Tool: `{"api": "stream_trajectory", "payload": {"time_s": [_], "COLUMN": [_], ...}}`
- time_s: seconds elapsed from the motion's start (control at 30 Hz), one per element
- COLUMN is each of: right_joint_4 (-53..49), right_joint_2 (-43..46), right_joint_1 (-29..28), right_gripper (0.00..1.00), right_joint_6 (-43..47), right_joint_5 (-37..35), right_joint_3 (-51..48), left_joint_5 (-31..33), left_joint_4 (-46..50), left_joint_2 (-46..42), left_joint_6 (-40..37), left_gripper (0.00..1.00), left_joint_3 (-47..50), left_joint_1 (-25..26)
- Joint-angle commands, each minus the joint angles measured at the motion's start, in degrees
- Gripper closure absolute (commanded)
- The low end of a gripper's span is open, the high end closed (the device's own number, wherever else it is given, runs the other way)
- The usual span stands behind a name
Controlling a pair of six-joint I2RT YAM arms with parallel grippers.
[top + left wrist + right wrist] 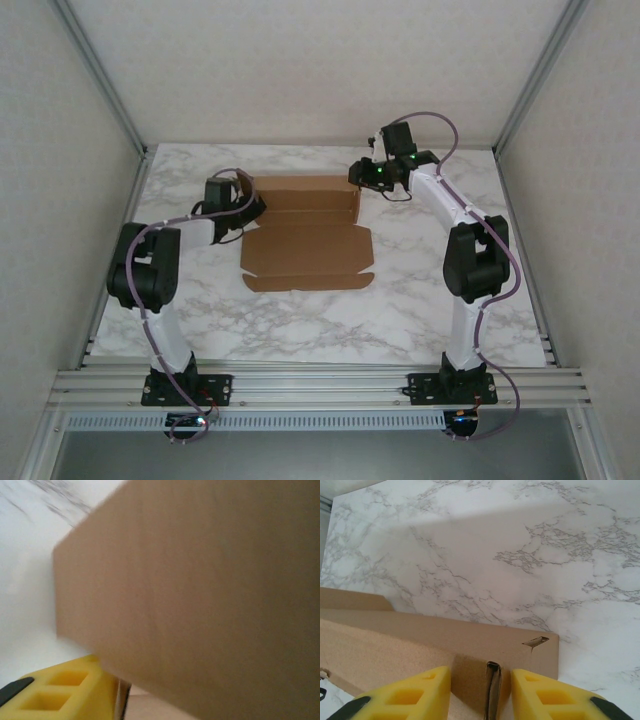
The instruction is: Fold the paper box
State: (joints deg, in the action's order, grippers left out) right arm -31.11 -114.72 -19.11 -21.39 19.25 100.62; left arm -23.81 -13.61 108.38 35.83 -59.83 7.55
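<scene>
Mid-table, a little toward the far side, sits the box (305, 240), brown and unprinted, its big panel flat on the table (420, 310). A narrow front flap (308, 281) lies along the near edge, and the rear panel (300, 190) looks tipped up, though the overhead view does not settle how steeply. Over at the far right corner, the right gripper (362, 178) is in position. Its wrist camera shows the two yellow fingers (545, 697) straddling a thin upright cardboard edge, with a gap showing on either side, so the jaws stand apart and are not pinching. A small cut slot (536, 641) sits just beyond them near the panel's corner. On the other side, the left gripper (243, 205) is right at the box's left edge. Its own camera gives one yellow finger (65, 690) low in the frame and a blurred sheet of cardboard very close to the lens, so whether that pincer is gripping or loose cannot be told. As for handling, this is judged to be light, thin board that is stiff across a panel but keen to bend at the creases. It is likely to skate on the smooth marble and to crush or buckle if squeezed hard mid-panel. The better hold looks to be a flap or wall edge close to a crease, with the other arm steadying the far side.
</scene>
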Motion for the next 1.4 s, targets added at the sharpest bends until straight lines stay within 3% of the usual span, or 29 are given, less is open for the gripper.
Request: {"api": "stream_trajectory", "payload": {"time_s": [0.0, 0.87, 1.37], "right_joint_4": [-3.78, -4.90, -5.17], "right_joint_2": [-1.81, -2.19, -1.74], "right_joint_1": [-1.27, -1.45, -1.62], "right_gripper": [0.63, 0.61, 0.60], "right_joint_6": [1.27, 1.43, 2.05], "right_joint_5": [0.50, -0.34, -2.34], "right_joint_3": [1.07, 2.13, 1.75], "left_joint_5": [-5.35, -5.28, -0.44], "left_joint_4": [-2.33, -3.02, 5.86], "left_joint_2": [-0.03, 8.63, -7.05], "left_joint_6": [0.07, 3.01, -0.42], "left_gripper": [0.54, 0.54, 0.52], "left_joint_3": [0.43, 1.83, 0.68], "left_joint_1": [1.87, 2.91, -0.04]}}
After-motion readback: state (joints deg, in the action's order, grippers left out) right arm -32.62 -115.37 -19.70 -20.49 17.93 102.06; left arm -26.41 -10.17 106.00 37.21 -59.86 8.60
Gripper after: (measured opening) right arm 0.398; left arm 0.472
